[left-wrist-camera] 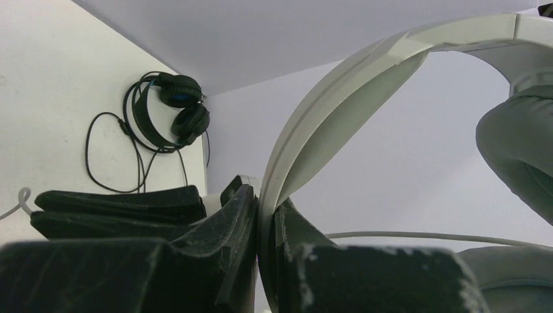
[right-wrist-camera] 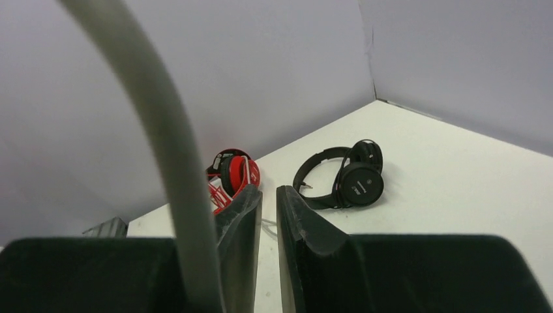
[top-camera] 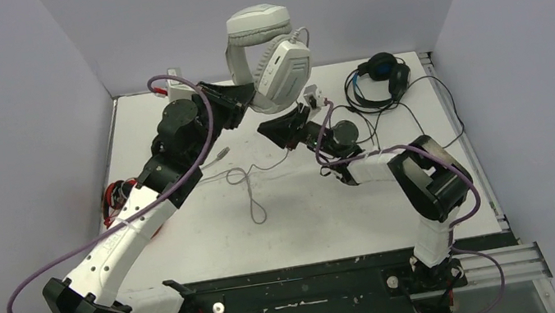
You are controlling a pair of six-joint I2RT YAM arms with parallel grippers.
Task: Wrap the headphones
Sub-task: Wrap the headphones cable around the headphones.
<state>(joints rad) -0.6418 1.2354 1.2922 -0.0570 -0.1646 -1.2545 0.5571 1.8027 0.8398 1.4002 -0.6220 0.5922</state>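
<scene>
The left jaws clamp the large white-grey plastic headset [top-camera: 269, 58] by its band, but the right jaws, nearly closed, grip nothing, so the thin grey cable [right-wrist-camera: 163, 130] beside them may slide away unwrapped.

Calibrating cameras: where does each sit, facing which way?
Top external: above, behind the arms, facing down at the table; both arms show.
Left wrist: past the left gripper, shut on the white-grey headset, toward the black-and-blue headset.
Right wrist: past the right gripper toward the red-and-black headset and small black headset.
First two share the white-grey and black-and-blue headsets.
</scene>
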